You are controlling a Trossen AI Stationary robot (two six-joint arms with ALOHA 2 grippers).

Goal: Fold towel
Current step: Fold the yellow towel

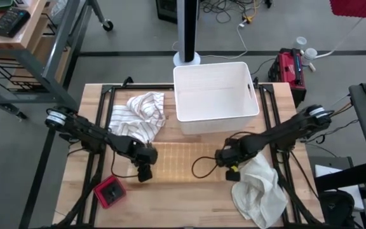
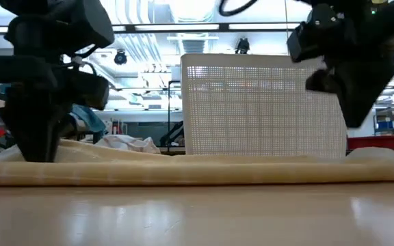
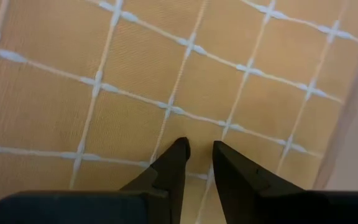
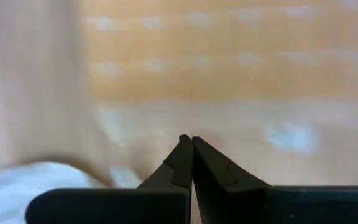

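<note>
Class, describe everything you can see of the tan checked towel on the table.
The towel is tan cloth with a pale grid of lines. It lies flat, folded into a long low band, on the wooden table in front of the white basket. The left gripper is down on one end; the right gripper, shut, is at the other.

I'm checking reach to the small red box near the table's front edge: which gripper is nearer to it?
Left. The left gripper hangs just beside the red box, over the tan checked towel. The right gripper is across the towel, next to the white cloth.
</note>
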